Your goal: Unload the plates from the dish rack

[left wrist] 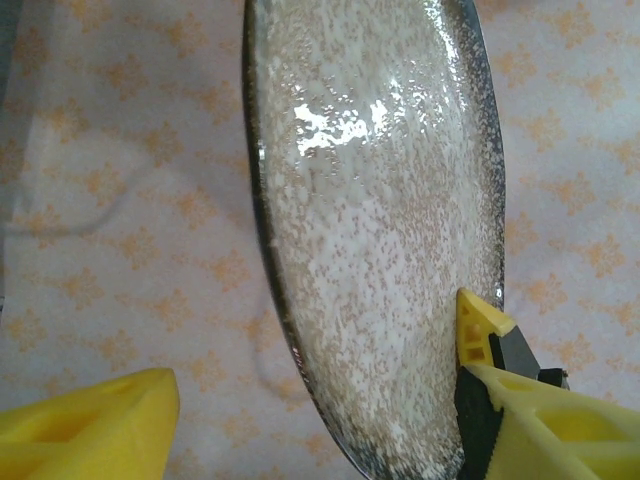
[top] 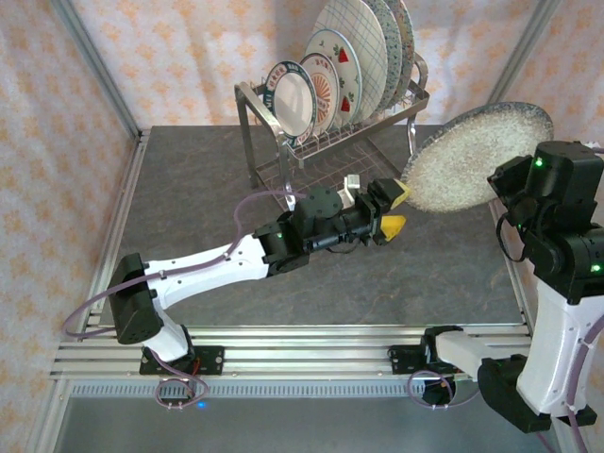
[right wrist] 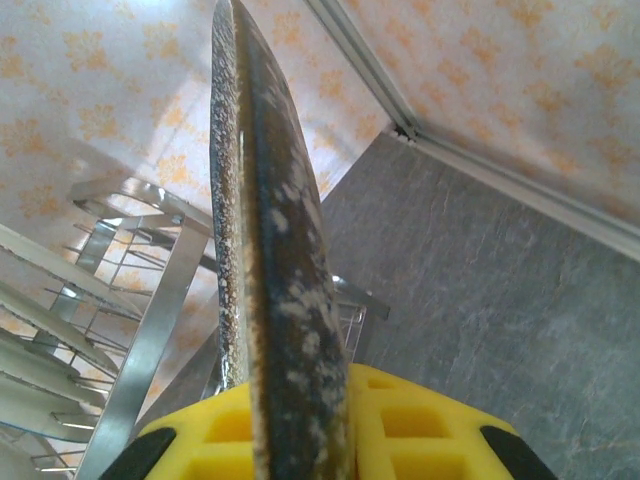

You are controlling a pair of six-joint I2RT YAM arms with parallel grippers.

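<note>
A large speckled plate [top: 472,156] hangs tilted in the air to the right of the dish rack [top: 330,137]. My right gripper [right wrist: 300,405] is shut on its rim, and the plate [right wrist: 265,230] stands edge-on between the yellow fingers. My left gripper [top: 401,209] is open around the plate's left edge; the plate [left wrist: 380,220] sits between its fingers [left wrist: 495,380], close to the right one. In the rack's upper tier stand a dark-rimmed white plate [top: 291,97], a fruit-print plate [top: 335,75], a plaid-lined plate [top: 359,38] and more behind.
The rack [right wrist: 150,300] stands at the back of the dark grey table [top: 208,217]. A small white part sits on my left arm's wrist. Metal frame posts [top: 94,66] and patterned curtains close in the sides. An aluminium rail [top: 302,354] runs along the near edge.
</note>
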